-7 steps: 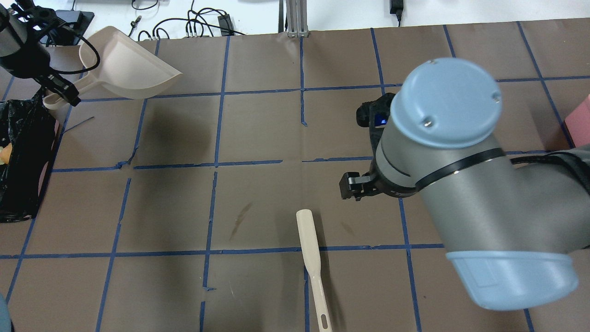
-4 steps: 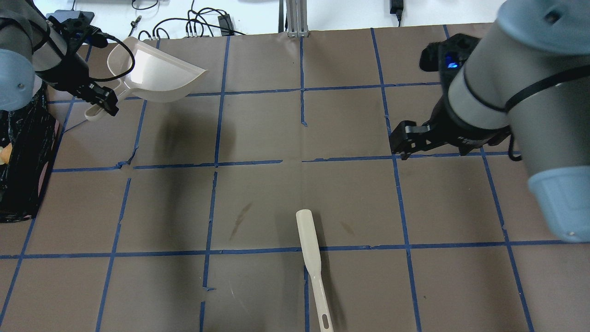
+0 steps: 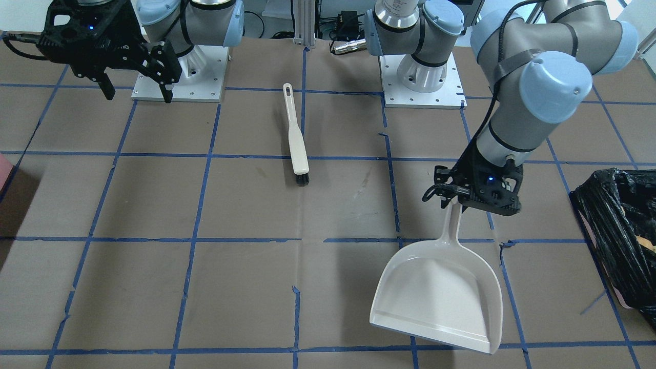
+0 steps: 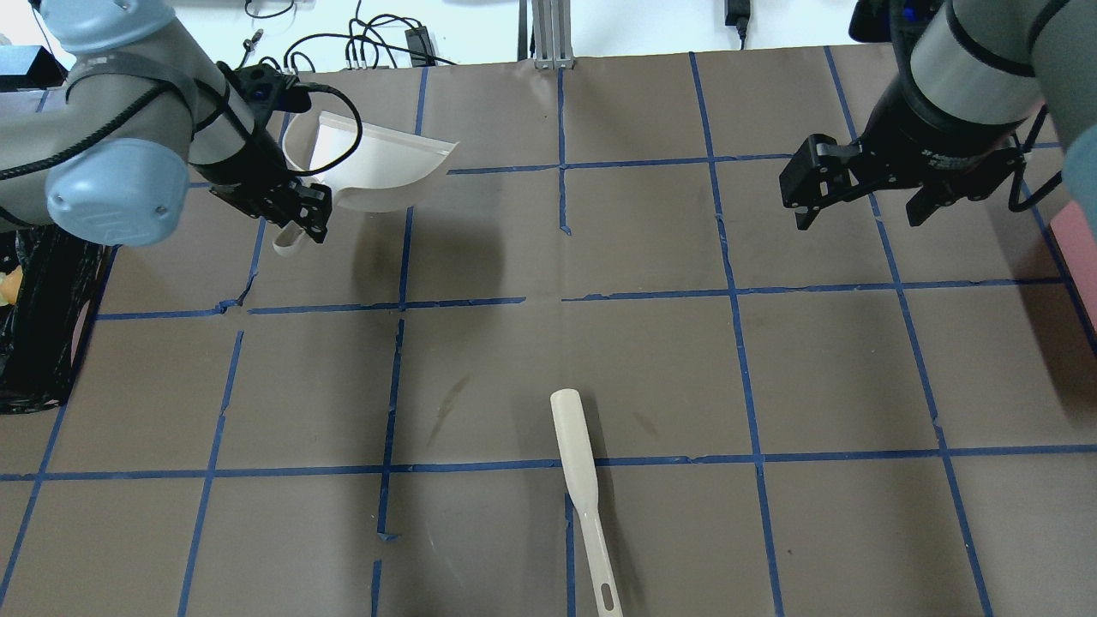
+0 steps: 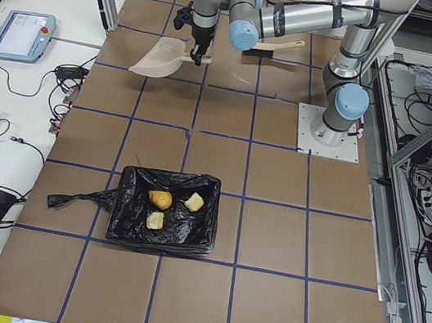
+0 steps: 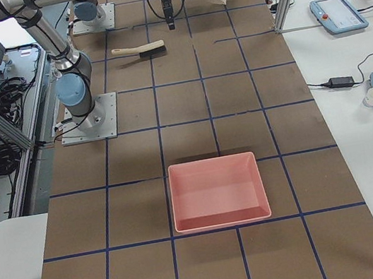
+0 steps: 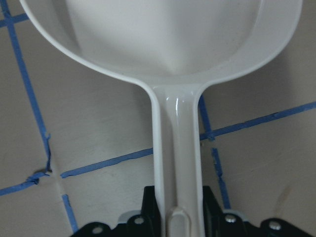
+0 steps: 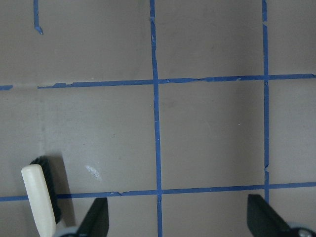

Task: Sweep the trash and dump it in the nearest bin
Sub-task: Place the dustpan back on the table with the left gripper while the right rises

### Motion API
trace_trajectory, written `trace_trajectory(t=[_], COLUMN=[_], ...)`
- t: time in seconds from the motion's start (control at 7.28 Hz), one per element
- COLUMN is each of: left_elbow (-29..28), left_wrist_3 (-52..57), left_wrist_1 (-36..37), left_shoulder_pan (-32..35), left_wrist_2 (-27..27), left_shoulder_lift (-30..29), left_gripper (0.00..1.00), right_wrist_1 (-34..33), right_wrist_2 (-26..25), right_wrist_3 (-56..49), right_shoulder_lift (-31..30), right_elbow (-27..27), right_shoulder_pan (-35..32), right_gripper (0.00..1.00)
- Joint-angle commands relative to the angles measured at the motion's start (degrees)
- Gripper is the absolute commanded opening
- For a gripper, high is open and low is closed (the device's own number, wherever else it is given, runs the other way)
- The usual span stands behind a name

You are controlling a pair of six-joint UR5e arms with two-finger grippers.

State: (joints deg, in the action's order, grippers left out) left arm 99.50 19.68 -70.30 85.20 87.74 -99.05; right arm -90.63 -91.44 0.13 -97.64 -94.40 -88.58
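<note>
Three small tan and pale-yellow food scraps [image 5: 160, 199] lie in one black-bag-lined bin [image 5: 129, 232]. The left end effector [image 3: 455, 204] clamps one beige plastic dustpan [image 3: 438, 292] by its handle; the right end effector [image 4: 861, 214] gapes empty.

We can't read any txt, labels, nos. or signs in any view; tiny white print on the right gripper [image 4: 859, 221] body, above its fingers, is illegible.

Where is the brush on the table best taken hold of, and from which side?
Grip the brush on its slim handle, from straight above, jaws closing across its width. It lies on the table with nothing touching it, the handle end toward the robot and the black bristles at the far end.
</note>
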Motion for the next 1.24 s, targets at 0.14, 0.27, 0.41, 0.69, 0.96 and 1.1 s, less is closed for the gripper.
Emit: trace_trajectory(t=[0.14, 0.27, 0.41, 0.69, 0.96, 1.1], left_elbow=[2.2, 2.5, 2.6, 2.4, 2.5, 2.5], left_wrist_3=[-5.5, -7.6, -10.2, -11.5, -20.3, -21.1], left_wrist_1=[7.2, 9.6, 11.7, 15.2, 18.2, 18.4], left_shoulder_pan=[9.2, 11.7, 13.8, 17.5, 19.1, 20.1], left_wrist_2=[0.0, 0.1, -0.2, -0.8, -3.9, -4.2], left_shoulder_lift=[-1.7, -2.5, -3.5, -7.1, -10.1, -10.8], left_gripper=[0.04, 0.04, 0.04, 0.04, 0.04, 0.04], right_wrist_1=[4.8, 4.9, 4.6, 5.1, 5.1, 5.1], right_wrist_2=[-0.1, 0.6, 0.9, 1.7, 1.8, 1.8], right_wrist_3=[0.6, 0.5, 0.4, 0.1, 0.0, 0.0], right_shoulder_lift=[4.9, 5.4, 7.5, 8.2, 8.3, 8.4], right_elbow=[3.2, 3.2, 3.3, 3.2, 3.1, 3.1], right_shoulder_pan=[0.0, -0.1, -0.2, -0.8, -1.0, -1.7], right_gripper=[1.00, 1.00, 1.00, 1.00, 1.00, 1.00])
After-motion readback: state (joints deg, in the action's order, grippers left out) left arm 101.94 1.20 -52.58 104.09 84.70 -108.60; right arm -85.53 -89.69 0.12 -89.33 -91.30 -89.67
